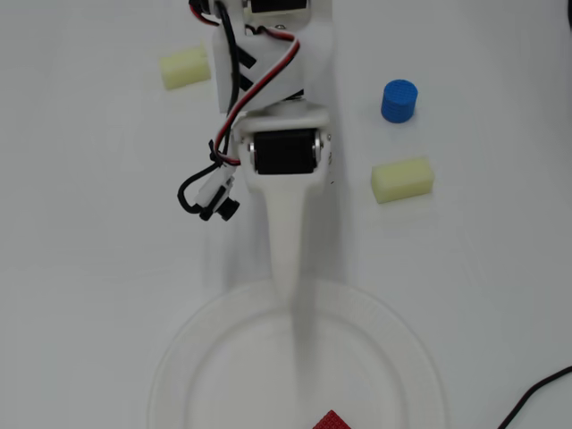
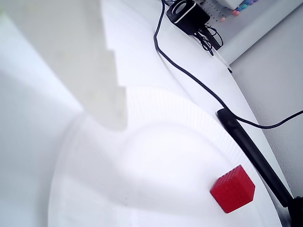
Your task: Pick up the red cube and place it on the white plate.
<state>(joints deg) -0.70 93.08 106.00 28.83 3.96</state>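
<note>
I see a bright red cube (image 2: 232, 188) with fine dotted texture, a white ribbed plate (image 2: 156, 106), a blue cylinder (image 1: 399, 101), two pale yellow blocks (image 1: 402, 180), and a white surface (image 1: 89, 268).

From above you see the white arm (image 1: 273, 107) reach down the middle of the white bench (image 1: 80, 268), its long pale tool (image 1: 304, 349) stretched over the white plate (image 1: 179, 357), where the fingertips blur into the plate and you cannot tell how the jaws stand. The red cube (image 1: 332, 421) lies on the plate at the bottom edge, partly cut off. A blue cylinder (image 1: 399, 101) stands right of the arm above one pale yellow block (image 1: 402, 180), another yellow block (image 1: 185, 67) lies left, and a black cable (image 1: 536, 398) crosses the lower right corner.
</note>
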